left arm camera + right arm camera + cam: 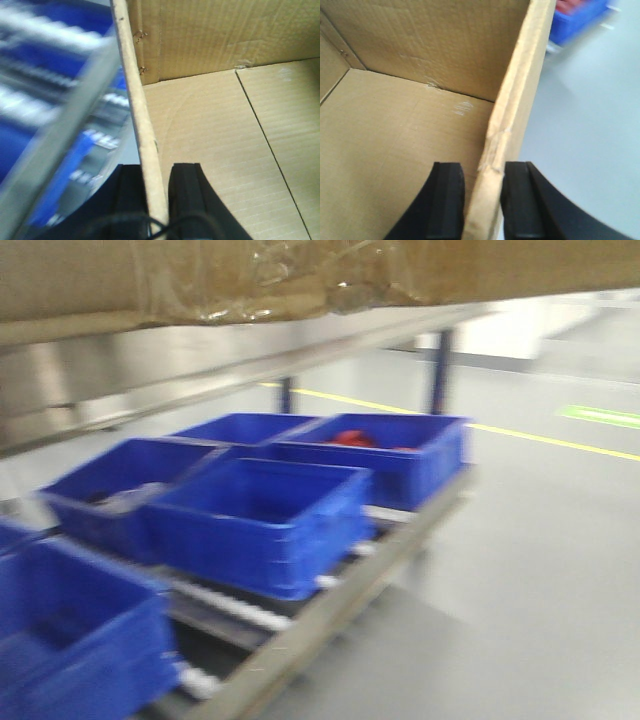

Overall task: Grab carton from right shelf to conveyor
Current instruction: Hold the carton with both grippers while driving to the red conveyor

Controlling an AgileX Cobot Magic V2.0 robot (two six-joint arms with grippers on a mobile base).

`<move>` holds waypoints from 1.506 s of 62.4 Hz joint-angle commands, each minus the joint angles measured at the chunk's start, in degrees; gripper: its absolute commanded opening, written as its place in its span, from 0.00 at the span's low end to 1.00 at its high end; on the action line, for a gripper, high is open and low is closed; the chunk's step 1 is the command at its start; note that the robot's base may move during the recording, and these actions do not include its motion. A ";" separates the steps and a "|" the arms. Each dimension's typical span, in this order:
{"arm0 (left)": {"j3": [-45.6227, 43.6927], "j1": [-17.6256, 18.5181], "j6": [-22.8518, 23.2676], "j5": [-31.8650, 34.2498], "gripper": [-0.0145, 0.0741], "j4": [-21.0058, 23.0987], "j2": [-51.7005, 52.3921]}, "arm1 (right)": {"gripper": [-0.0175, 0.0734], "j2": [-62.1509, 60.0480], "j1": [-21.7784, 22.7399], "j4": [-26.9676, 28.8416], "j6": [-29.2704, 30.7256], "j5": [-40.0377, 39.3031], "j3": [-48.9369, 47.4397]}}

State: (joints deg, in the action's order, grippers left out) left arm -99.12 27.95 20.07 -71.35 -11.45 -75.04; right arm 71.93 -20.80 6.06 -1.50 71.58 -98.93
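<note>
The brown cardboard carton (230,275) fills the top of the front view, with wrinkled clear tape along its lower edge. In the left wrist view my left gripper (155,200) is shut on the carton's left wall (142,115), one finger outside, one inside over the carton floor (220,140). In the right wrist view my right gripper (480,205) is shut on the carton's right wall (515,105), one finger inside, one outside. The shelf's shiny steel rail (130,380) runs just under the carton in the front view. The conveyor is out of view.
Several blue plastic bins (260,515) sit on a lower roller rack (320,620); one far bin holds something red (352,438). Grey floor (540,560) with a yellow line (520,435) lies to the right. The views are motion-blurred.
</note>
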 commanded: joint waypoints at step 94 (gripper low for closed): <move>-0.14 -0.01 -0.33 1.39 0.14 -0.89 0.62 | 0.12 -1.07 0.01 0.54 1.50 -1.62 -0.26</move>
State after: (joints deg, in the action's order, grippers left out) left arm -99.12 27.95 20.07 -71.35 -11.45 -75.04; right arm 71.90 -20.80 6.06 -1.50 71.58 -98.93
